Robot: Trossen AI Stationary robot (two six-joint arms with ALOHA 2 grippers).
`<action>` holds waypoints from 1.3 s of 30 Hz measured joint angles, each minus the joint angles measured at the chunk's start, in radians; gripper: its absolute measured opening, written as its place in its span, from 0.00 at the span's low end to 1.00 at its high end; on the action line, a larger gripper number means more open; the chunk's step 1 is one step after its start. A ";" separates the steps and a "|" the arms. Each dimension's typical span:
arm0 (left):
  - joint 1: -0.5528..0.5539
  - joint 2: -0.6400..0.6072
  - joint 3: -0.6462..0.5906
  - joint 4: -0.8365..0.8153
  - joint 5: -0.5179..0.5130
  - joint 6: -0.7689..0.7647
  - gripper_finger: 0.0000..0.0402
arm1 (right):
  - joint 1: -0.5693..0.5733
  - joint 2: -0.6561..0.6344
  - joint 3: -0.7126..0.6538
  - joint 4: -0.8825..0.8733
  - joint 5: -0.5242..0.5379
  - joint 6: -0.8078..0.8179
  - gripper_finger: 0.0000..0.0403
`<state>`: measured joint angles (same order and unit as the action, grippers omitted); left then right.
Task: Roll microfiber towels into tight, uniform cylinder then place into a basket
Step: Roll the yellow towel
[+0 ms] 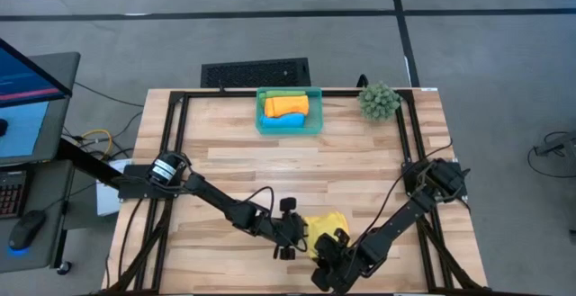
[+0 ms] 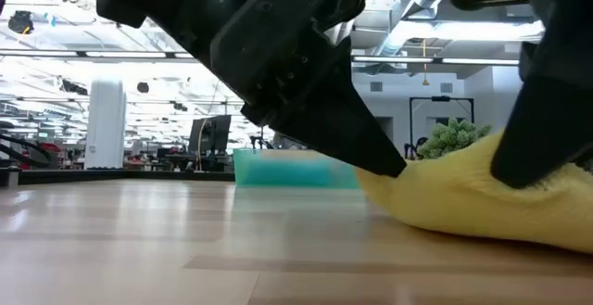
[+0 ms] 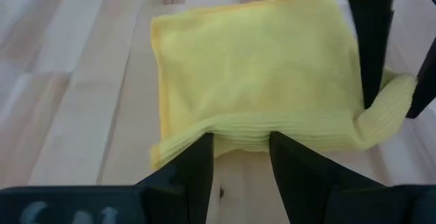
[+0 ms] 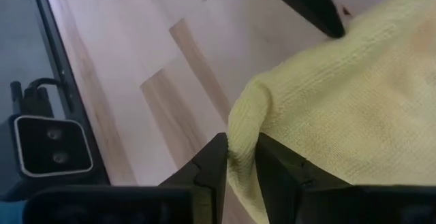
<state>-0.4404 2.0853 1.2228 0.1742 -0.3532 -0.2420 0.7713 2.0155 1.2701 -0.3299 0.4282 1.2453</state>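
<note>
A yellow towel [image 1: 326,225] lies folded on the wooden table near its front edge, a soft hump in the low view [image 2: 473,198]. My left gripper [image 1: 304,235] comes at it from the table's left and my right gripper [image 1: 333,245] from the near right; each has cloth between its fingers. The teal basket [image 1: 289,112] stands at the far edge. In it lie an orange towel roll [image 1: 288,106], a blue one [image 1: 281,121] and a green one [image 1: 281,94]. My left gripper has the yellow towel's folded left edge [image 3: 242,141] between its fingertips, only at their free ends. The fingers slant down from the table's left, and the towel rests on the table. My right gripper pinches a bunched corner of the towel [image 4: 242,139] between its two fingers [image 4: 216,161], which slant down from the near right. The cloth fills the narrow gap. The rest of the towel lies slack on the table.
A spiky green plant ball [image 1: 379,101] sits at the far right corner. A black frame [image 1: 176,143] runs around the tabletop. Bare wood lies between the yellow towel and the basket.
</note>
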 joint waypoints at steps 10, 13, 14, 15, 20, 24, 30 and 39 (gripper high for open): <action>-0.001 0.000 0.000 -0.003 -0.006 -0.053 0.34 | 0.031 0.000 0.000 0.002 0.004 0.001 0.24; -0.001 0.000 0.000 -0.003 -0.019 -0.053 0.34 | 0.040 0.000 0.000 0.002 0.019 0.002 0.24; -0.001 0.000 0.000 -0.003 -0.019 -0.053 0.34 | 0.041 0.000 0.000 0.003 0.019 0.002 0.24; -0.001 0.000 0.000 -0.003 -0.020 -0.054 0.34 | 0.040 0.000 0.000 0.002 0.019 0.002 0.24; -0.001 0.000 0.000 0.006 -0.016 -0.077 0.34 | 0.039 0.000 0.000 0.003 0.019 0.002 0.24; -0.007 0.000 0.000 0.016 0.009 -0.079 0.34 | 0.028 0.000 0.000 -0.006 -0.028 -0.023 0.24; -0.014 0.000 0.000 0.016 0.026 -0.095 0.34 | -0.009 0.000 0.000 -0.005 -0.102 -0.061 0.25; -0.016 -0.001 0.000 0.016 0.026 -0.095 0.34 | -0.034 0.000 0.000 -0.005 -0.129 -0.094 0.48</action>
<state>-0.4561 2.0846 1.2228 0.1898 -0.3271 -0.3370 0.7372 2.0155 1.2705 -0.3347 0.2989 1.1511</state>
